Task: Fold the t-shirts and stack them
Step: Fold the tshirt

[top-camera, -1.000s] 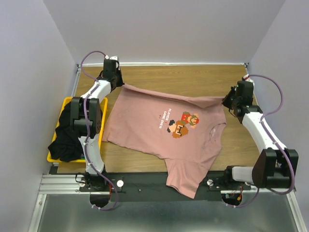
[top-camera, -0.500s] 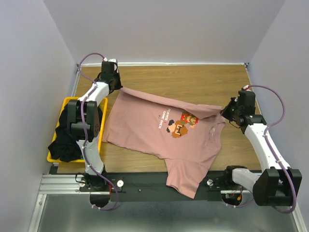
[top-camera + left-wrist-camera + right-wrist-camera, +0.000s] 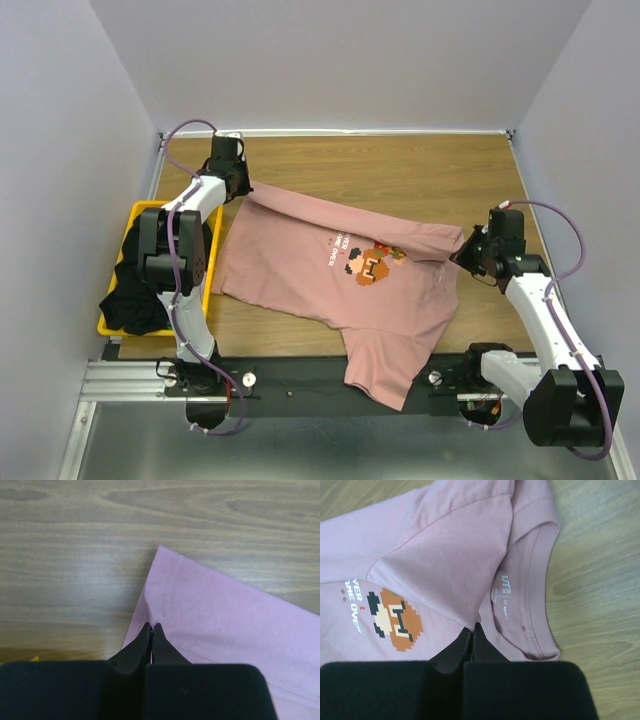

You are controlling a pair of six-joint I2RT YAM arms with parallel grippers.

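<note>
Pinching the dusty-pink t-shirt (image 3: 300, 265), left pincer (image 3: 243, 186) grips its upper-left corner, right pincer (image 3: 462, 248) its folded right edge (both clenched).

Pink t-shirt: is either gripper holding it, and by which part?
Both hold it. The left gripper pinches the pink t-shirt at its hem corner; the right gripper pinches a folded-over flap of cloth beside the collar.

Overhead view down on whole table (image 3: 400, 170); both wrist cameras close above the same pink t-shirt (image 3: 300, 260)
</note>
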